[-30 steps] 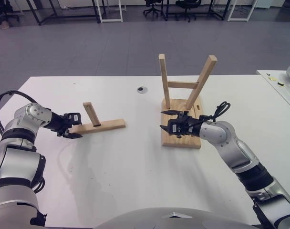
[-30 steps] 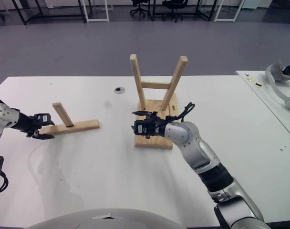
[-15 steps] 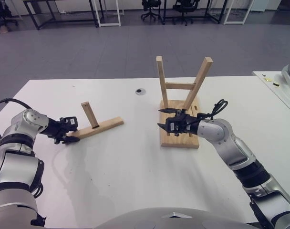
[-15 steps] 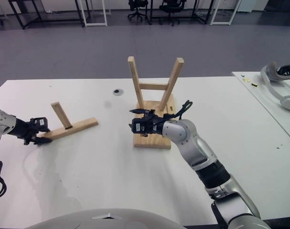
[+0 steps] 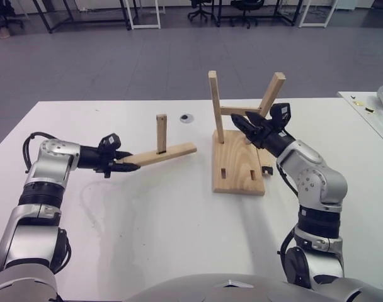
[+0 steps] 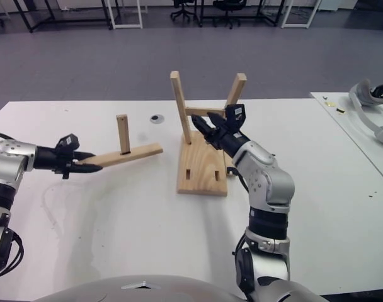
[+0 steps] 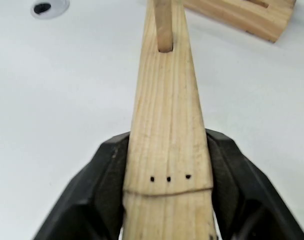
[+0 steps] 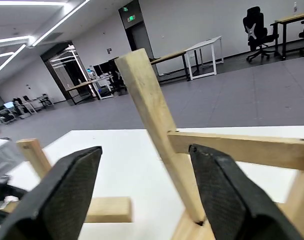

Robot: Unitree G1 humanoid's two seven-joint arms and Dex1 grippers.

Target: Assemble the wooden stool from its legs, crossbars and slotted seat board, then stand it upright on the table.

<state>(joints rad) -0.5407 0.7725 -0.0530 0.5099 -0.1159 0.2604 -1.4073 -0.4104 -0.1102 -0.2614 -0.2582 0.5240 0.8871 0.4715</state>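
on the table (image 5: 147, 239), the slotted seat board (image 5: 237, 168) is lying flat, two legs (image 5: 215, 107) and a crossbar (image 8: 242, 147) standing in it, probably so its free slots are facing up. the left gripper (image 7: 167, 170) is clamping the loose leg (image 5: 169, 153) by its end, pointing it toward the board; the right gripper (image 6: 201, 117) is hovering by the crossbar, jaws wide apart, holding nothing.

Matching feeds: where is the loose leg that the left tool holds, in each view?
Left eye: loose leg left of centre, slanting out from the left tool.
Right eye: loose leg left of centre, left of the seat board.
Left wrist: loose leg clamped at the near end, running toward the seat board.
Right wrist: loose leg far off, past the upright leg.
Shared landmark: the seat board.
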